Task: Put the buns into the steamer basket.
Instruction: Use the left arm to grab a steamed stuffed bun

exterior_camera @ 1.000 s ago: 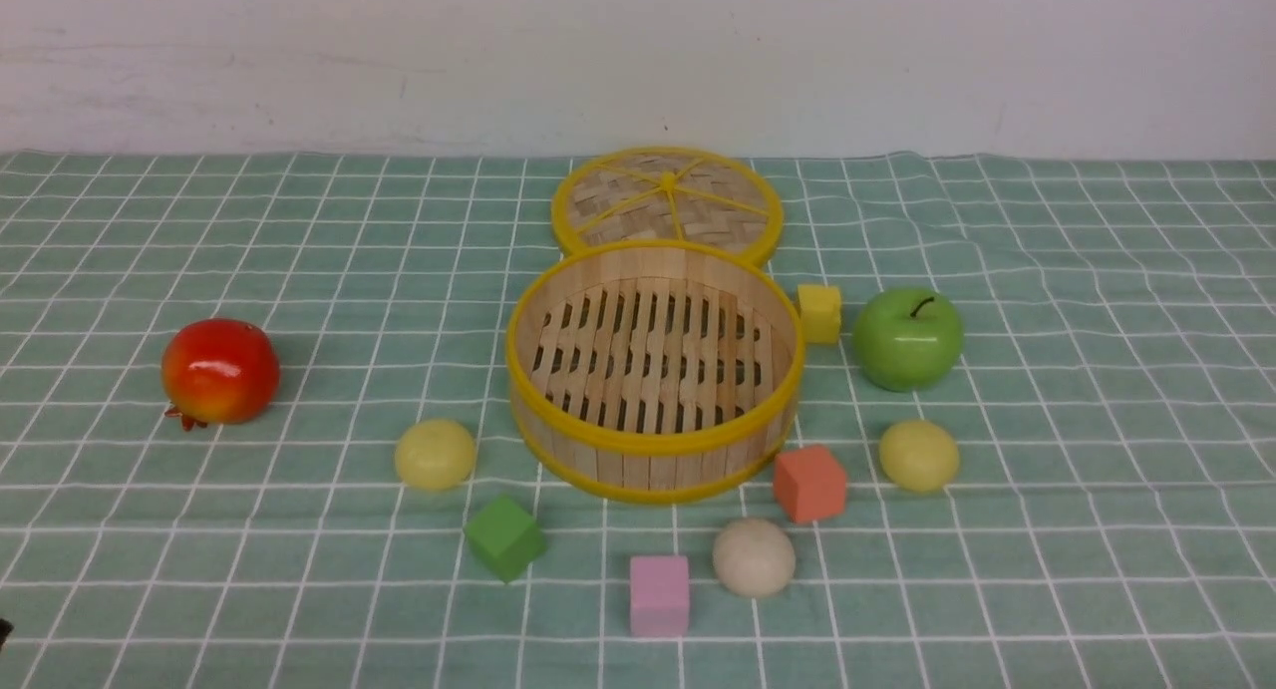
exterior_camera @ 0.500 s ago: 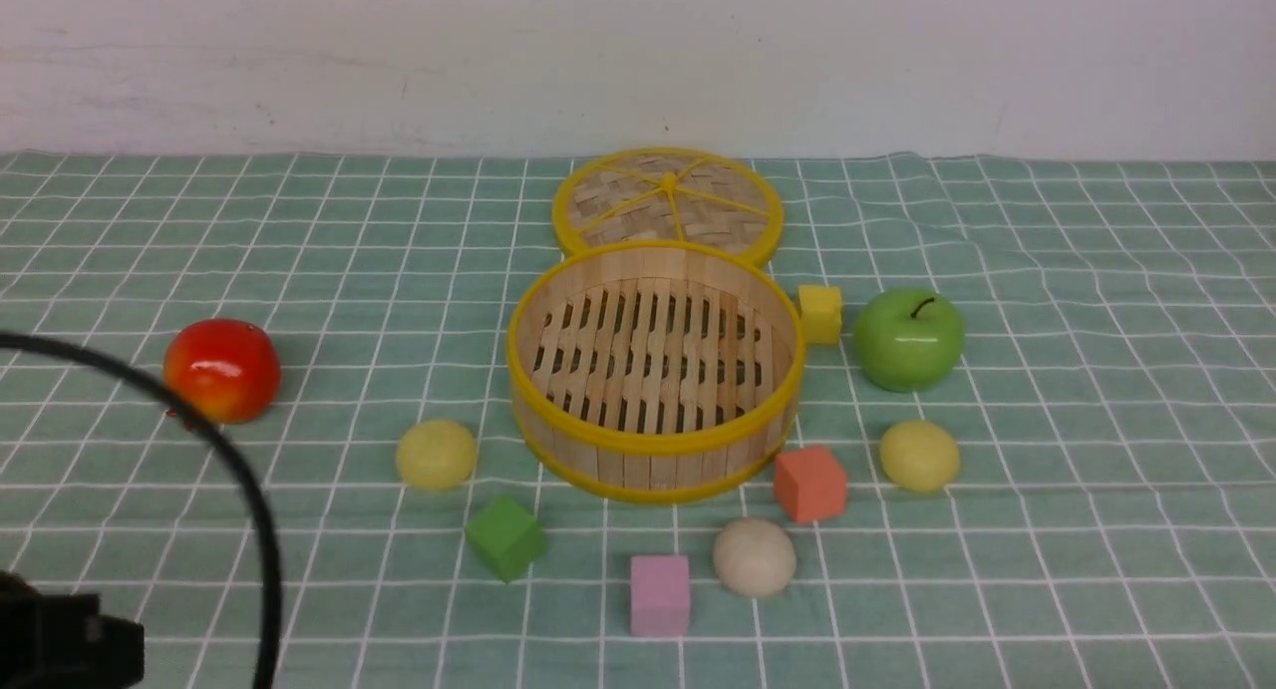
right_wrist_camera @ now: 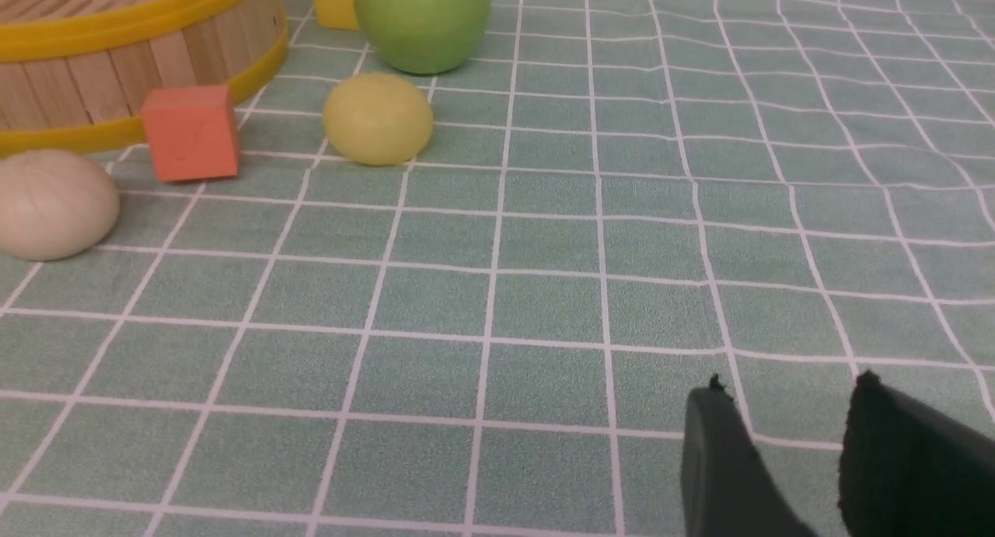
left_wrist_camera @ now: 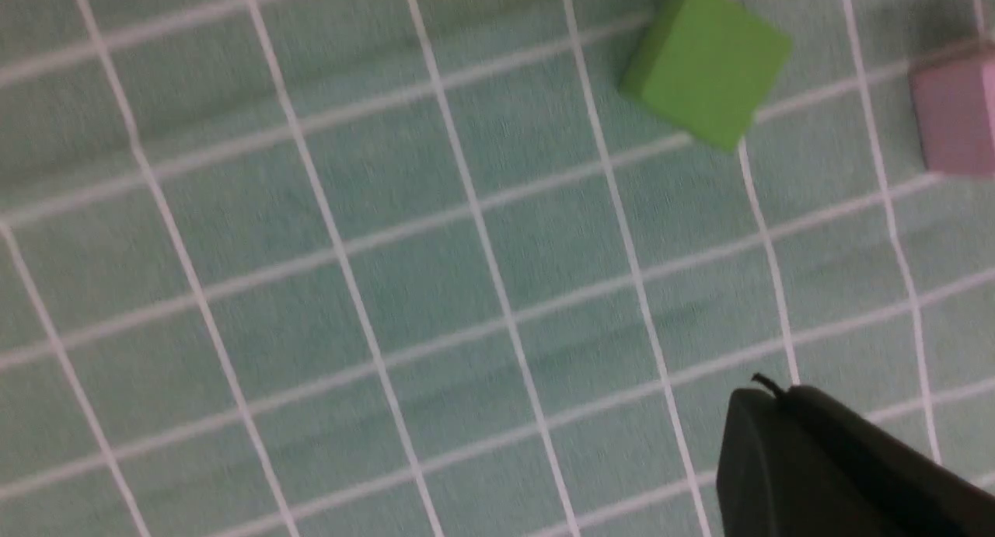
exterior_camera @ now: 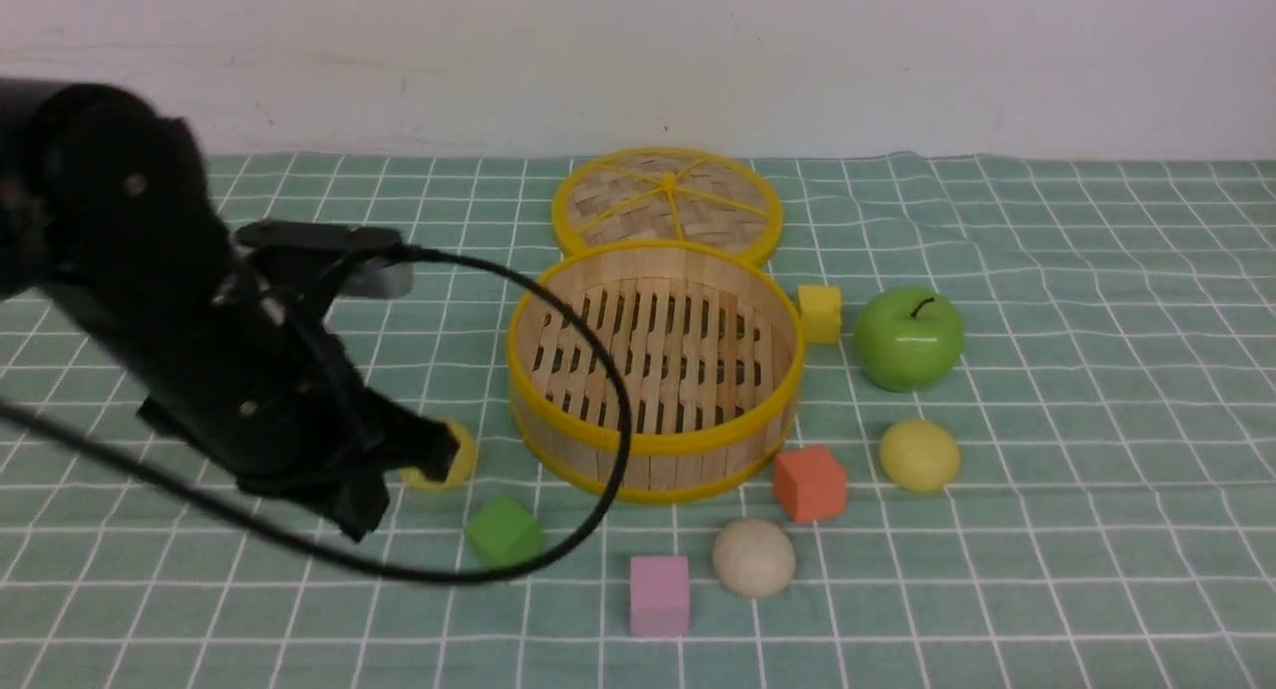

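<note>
Front view: steamer basket sits mid-cloth with its top open. All three buns lie outside it on the checked cloth.
- Left yellow bun is just off the basket's near-left wall, mostly hidden by the left gripper. Its jaws are closed tight and hold nothing that I can see.
- Beige bun is in front of the basket; right yellow bun is to its near right.
- Left arm fills the side left of the basket, and its cable loops across the basket's left wall.
- The near side is crowded: green cube, pink cube, and orange cube just beside the wall.
- Yellow cube is close on the basket's right, with the apple beyond it. The lid lies behind the basket.
- Far right of the basket is open cloth.
- Count: 3 buns, 4 cubes, 1 apple, 1 lid, 1 basket.

Left wrist view: blurred. Green and pink cubes on the cloth, one dark finger, open cloth around it.

Right wrist view: right gripper is low over open cloth, well right of the basket. Its fingers are apart, with bare cloth showing between them. Beige bun, orange cube and right yellow bun sit near the basket wall.
</note>
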You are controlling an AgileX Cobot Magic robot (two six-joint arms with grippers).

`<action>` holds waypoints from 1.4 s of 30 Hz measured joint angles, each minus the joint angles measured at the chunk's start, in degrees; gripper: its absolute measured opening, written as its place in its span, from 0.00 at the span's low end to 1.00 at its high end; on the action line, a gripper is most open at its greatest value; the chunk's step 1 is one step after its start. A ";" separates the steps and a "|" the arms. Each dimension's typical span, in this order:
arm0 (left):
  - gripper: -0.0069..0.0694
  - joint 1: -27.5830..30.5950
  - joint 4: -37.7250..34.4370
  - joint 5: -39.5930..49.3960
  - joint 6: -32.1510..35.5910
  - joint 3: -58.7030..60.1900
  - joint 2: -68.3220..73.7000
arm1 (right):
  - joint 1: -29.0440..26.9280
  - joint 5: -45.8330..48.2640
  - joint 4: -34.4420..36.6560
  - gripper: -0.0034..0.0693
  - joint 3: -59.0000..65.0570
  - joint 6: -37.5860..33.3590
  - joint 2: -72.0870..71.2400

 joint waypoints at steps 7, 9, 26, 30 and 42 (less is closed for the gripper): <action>0.07 0.00 4.19 0.75 -0.07 -14.02 14.98 | 0.00 0.00 0.00 0.38 0.00 0.00 0.00; 0.08 0.00 5.34 1.64 -0.17 -16.52 17.74 | 0.00 0.00 0.00 0.38 0.00 0.00 0.00; 0.43 2.76 9.09 1.20 0.69 -24.00 28.66 | 0.00 0.00 0.00 0.38 0.00 0.00 0.00; 0.41 2.76 9.70 -1.29 0.71 -24.00 29.74 | 0.00 0.00 0.00 0.38 0.00 0.00 0.00; 0.41 2.76 8.45 -2.67 1.06 -24.17 31.49 | 0.00 0.00 0.00 0.38 0.00 0.00 0.00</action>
